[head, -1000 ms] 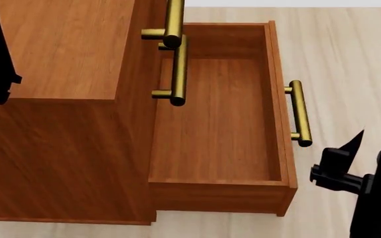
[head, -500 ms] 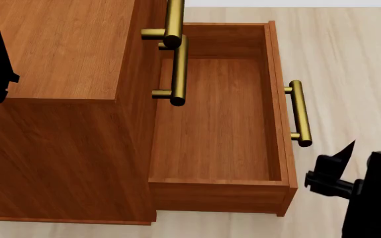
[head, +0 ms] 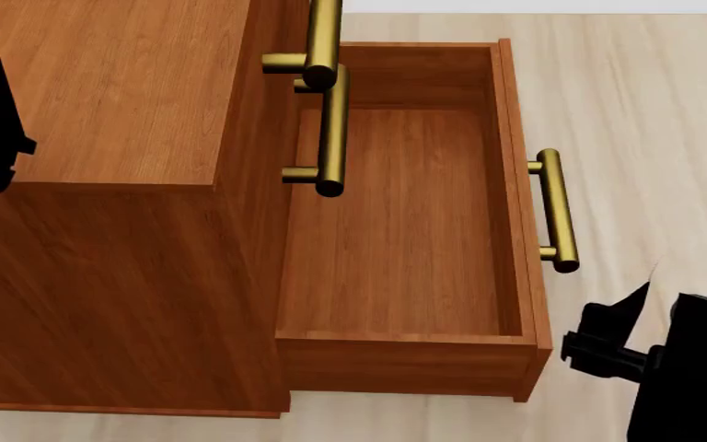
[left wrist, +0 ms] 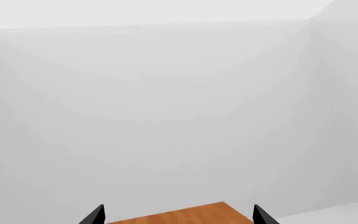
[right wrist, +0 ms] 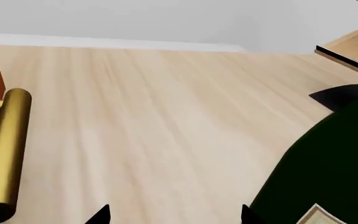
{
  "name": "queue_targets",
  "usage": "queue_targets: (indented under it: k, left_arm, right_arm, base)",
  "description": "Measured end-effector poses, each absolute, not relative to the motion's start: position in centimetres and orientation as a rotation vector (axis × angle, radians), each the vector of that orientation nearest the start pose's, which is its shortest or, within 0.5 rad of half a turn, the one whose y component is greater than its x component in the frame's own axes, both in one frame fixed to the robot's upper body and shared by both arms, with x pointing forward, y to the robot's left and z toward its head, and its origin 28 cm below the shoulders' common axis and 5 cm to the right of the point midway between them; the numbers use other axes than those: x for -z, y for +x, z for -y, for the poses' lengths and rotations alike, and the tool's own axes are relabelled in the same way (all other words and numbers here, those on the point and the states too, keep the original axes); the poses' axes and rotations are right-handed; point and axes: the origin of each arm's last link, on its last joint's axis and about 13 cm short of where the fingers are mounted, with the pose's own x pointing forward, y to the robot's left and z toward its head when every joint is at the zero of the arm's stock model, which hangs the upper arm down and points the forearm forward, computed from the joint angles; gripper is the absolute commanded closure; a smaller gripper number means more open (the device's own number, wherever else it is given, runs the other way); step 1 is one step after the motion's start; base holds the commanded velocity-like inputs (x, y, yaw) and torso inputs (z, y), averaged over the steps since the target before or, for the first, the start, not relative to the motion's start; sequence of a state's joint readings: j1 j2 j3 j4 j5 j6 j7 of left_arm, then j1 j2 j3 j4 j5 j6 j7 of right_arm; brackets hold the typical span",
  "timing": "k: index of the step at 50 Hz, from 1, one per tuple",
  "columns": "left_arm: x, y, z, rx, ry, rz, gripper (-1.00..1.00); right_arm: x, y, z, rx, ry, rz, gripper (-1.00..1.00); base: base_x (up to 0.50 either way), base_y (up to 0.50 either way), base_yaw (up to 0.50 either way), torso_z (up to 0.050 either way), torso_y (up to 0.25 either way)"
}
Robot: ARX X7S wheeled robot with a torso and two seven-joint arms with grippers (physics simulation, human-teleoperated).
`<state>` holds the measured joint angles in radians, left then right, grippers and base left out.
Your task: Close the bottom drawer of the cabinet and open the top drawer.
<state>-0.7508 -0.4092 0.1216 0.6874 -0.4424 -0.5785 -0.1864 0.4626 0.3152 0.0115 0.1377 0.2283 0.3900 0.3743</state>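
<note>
Showing bottom drawer point(head: 403, 221) pulled out only overhead; wrist views: both hands spread wide.

Pale wood-plank floor point(head: 648, 110) extends to a white baseboard point(right wrist: 117, 43). Plain white walls point(left wrist: 166, 116) meet at a corner. Lighting is even and diffuse.

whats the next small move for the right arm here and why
Probably bring the right gripper in toward the bottom drawer's handle to push it shut: the bottom drawer is pulled fully out, and the gripper sits on the floor side, apart from the handle.
</note>
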Motion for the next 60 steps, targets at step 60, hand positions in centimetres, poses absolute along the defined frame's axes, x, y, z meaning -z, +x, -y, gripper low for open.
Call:
queue_targets:
  k: [60]
  left_arm:
    - [-28.7, 24.4, -22.7, 0.179, 0.125, 0.766, -1.0]
  right_arm:
    - [-6.3, 34.2, 18.3, 0.385, -0.029, -0.14, -1.0]
  base:
    - [0.0, 0.0, 0.0, 0.0, 0.0]
